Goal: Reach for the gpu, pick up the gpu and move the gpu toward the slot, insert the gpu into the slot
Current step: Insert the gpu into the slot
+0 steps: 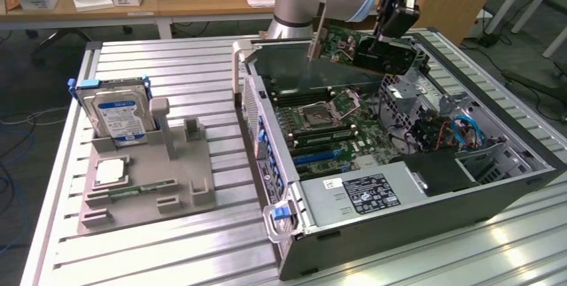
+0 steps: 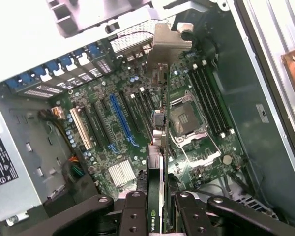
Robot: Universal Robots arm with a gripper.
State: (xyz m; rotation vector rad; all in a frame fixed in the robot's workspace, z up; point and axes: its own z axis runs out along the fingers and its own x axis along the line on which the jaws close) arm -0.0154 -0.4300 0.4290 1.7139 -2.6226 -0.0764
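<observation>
Wrist view: black two-finger gripper (image 2: 157,204) clamped on the gpu (image 2: 157,132), a green circuit card seen edge-on, one finger (image 2: 135,209) on each face. The card's silver metal bracket (image 2: 168,44) is at the end away from the gripper. Beneath the card lies the green motherboard (image 2: 132,147) with its long blue expansion slot (image 2: 119,115); the card hangs over the board, beside the CPU socket (image 2: 187,120).

Exterior view: near, on the ribbed aluminium table (image 1: 177,60), a grey moulded fixture (image 1: 177,173) holds a blue-labelled silver hard drive (image 1: 121,117) upright and a slim green memory stick (image 1: 142,188) flat. Beside it, to the exterior view's right, the open dark-grey computer case (image 1: 496,193). Over its far end, gripper (image 1: 383,37) holds gpu (image 1: 339,44) in the air, above the case. Behind: wooden desks (image 1: 204,0).
</observation>
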